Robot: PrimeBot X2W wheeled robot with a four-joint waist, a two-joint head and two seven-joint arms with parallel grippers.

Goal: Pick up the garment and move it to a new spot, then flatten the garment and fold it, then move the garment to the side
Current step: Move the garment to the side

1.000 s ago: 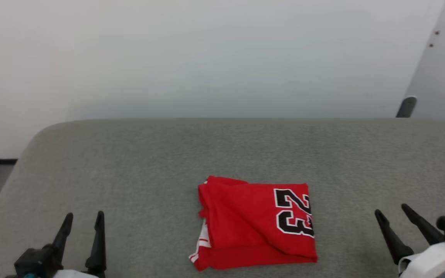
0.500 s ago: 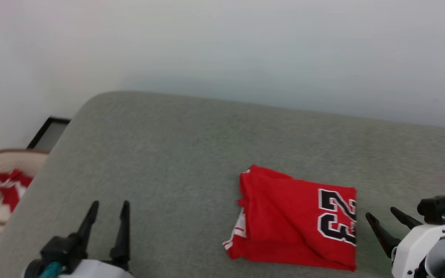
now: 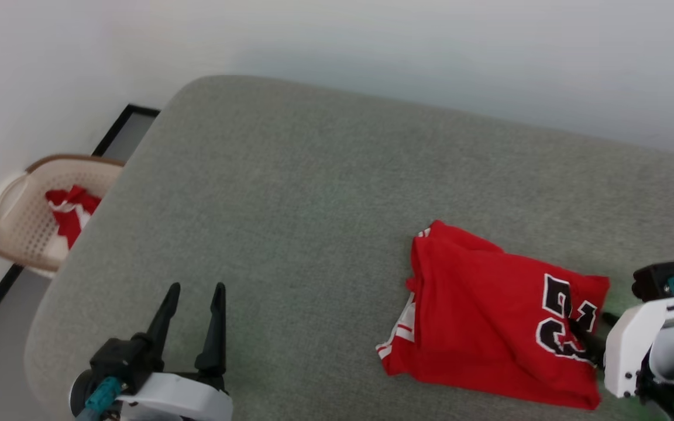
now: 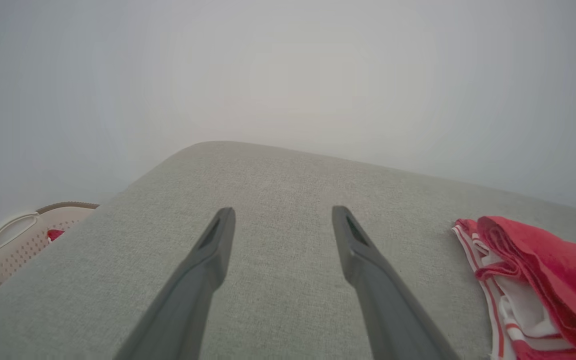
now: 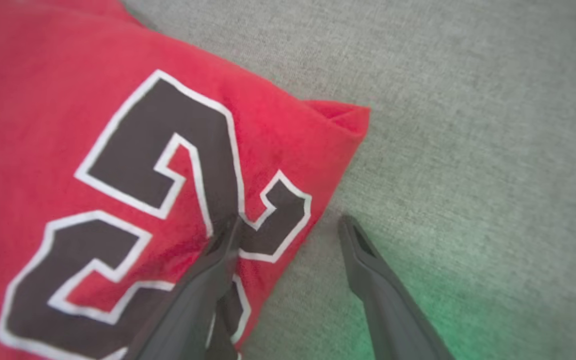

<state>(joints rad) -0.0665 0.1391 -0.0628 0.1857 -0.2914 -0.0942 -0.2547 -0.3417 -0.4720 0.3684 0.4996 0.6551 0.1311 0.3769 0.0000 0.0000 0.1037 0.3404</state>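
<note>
The garment [image 3: 489,327] lies folded into a rough rectangle at the near right of the grey padded surface [image 3: 290,187]. It's red side up, with the black, white-outlined number at its right end. A strip of white with red stripes peeps out at its near-left corner.

The right gripper [image 5: 290,220] is down at that right end, jaws spread wide and straddling the edge. In the right wrist view one finger [image 5: 203,290] has its tip at the printed number, and the other is over bare grey fabric just beside the cloth. Nothing is clamped between them. Whether that inner tip is pressing in or only brushing the cloth, I cannot tell. A green glow falls on the surface by the outer finger.

Over at the near left, the left gripper [image 3: 196,286] hangs above bare surface, well apart from the garment. Its jaws are wide too, with nothing between them. Its wrist view has the garment's layered left edge off at the right.

Beyond the surface's left edge, a pale perforated basket [image 3: 18,234] sits on the floor by the white wall, with a bit of red-and-white cloth [image 3: 71,207] inside.
</note>
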